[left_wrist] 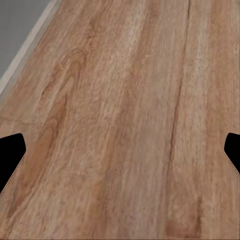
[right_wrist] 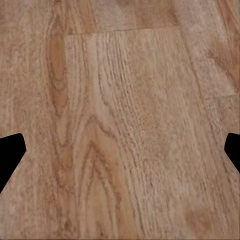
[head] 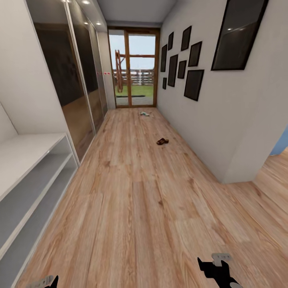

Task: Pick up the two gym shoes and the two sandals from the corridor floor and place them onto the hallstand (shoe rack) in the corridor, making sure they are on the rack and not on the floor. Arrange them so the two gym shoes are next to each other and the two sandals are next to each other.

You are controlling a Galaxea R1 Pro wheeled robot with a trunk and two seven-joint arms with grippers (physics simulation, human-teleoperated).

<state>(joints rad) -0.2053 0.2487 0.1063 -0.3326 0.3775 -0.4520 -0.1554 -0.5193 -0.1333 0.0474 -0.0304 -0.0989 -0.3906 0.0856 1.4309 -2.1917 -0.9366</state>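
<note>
Down the corridor at 12 o'clock, a brown sandal (head: 162,141) and what looks like a gym shoe (head: 144,114) beyond it both sit on the floor (head: 132,200). Hallstand (head: 30,176) at 9 o'clock looks bare, so nothing's racked yet imo. Left claw (left_wrist: 120,150) and right claw (right_wrist: 120,150) both spread wide, gripping nothing.

- A glazed wood-framed door (head: 134,68) closes the corridor's far end, with daylight, grass and a fence beyond it.
- Left of the door run mirrored wardrobe panels (head: 76,76).
- Right of the door, dark picture frames (head: 194,76) hang on a white wall (head: 236,120).
</note>
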